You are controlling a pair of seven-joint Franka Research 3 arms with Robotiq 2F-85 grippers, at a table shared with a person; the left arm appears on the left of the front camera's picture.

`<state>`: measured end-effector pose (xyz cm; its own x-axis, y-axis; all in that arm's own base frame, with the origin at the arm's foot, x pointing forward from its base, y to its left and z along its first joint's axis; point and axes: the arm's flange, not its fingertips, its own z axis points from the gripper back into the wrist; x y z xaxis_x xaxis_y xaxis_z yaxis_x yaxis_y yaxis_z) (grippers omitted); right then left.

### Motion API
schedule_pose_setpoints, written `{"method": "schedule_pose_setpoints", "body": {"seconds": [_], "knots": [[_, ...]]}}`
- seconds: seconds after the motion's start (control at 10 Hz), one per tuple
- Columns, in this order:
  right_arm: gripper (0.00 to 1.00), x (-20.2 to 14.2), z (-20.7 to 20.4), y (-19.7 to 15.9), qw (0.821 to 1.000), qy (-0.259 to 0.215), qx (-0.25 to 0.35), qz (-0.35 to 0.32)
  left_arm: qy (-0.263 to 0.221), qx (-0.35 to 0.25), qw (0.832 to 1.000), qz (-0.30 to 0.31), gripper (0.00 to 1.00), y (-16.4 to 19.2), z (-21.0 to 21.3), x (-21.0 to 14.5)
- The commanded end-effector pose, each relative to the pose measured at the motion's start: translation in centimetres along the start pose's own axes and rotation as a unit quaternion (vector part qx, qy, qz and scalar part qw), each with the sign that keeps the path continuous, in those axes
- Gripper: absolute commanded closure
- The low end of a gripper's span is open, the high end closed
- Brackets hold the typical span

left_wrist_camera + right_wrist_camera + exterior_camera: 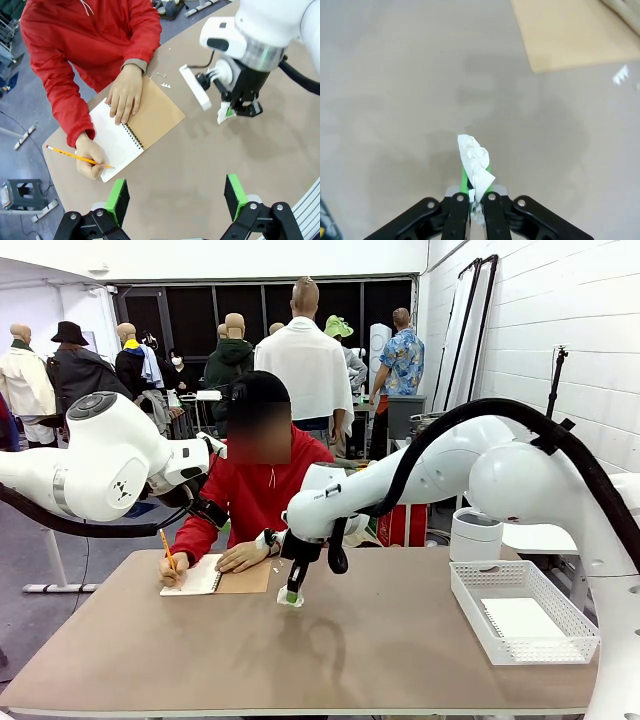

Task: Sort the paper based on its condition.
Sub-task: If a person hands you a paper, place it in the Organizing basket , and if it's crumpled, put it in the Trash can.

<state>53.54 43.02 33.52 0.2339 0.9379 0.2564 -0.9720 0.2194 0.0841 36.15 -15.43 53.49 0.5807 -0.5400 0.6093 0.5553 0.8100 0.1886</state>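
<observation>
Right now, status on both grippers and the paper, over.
Right gripper shut on crumpled paper. Left gripper open above table. Flat sheet in white basket. Spiral notebook close by, person writing.

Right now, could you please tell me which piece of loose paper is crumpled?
The small scrap pinched in the right gripper; the other sheet lies flat and smooth in the white basket.

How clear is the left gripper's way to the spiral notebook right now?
Likely no: left gripper hangs open over bare table beside the notebook, but the person's hand lies flat on it.
</observation>
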Motion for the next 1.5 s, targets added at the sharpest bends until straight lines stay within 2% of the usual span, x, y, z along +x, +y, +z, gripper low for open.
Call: {"method": "schedule_pose_setpoints", "body": {"seconds": [0.0, 0.3, 0.6, 0.7, 0.8, 0.9, 1.4], "knots": [[0.96, -4.0, 4.9, 0.9, 0.997, 0.012, -0.013, -0.078, 0.001, 0.0, 1.0, 0.001, 0.0, 0.1, 0.0, -0.1], [0.96, -11.4, 10.9, 1.0, 0.977, 0.05, -0.063, -0.2, 0.001, 0.0, 1.0, 0.001, 0.0, 0.1, 0.0, -0.1], [0.96, -17.3, 14.9, -0.3, 0.942, 0.072, -0.124, -0.302, 0.001, 0.0, 1.0, 0.001, 0.0, 0.1, 0.0, -0.1], [0.96, -17.5, 15.5, 0.0, 0.938, 0.068, -0.136, -0.313, 0.001, 0.0, 1.0, 0.001, 0.0, 0.1, 0.0, -0.1], [0.96, -17.1, 15.7, 0.8, 0.945, 0.048, -0.135, -0.294, 0.001, 0.0, 1.0, 0.001, 0.0, 0.1, 0.0, -0.1], [0.96, -18.2, 16.0, -1.0, 0.947, 0.058, -0.12, -0.293, 0.001, 0.0, 1.0, 0.001, 0.0, 0.1, 0.0, -0.1], [0.96, -18.2, 16.0, -0.6, 0.945, 0.058, -0.121, -0.297, 0.001, 0.0, 1.0, 0.001, 0.0, 0.1, 0.0, -0.1]]}}
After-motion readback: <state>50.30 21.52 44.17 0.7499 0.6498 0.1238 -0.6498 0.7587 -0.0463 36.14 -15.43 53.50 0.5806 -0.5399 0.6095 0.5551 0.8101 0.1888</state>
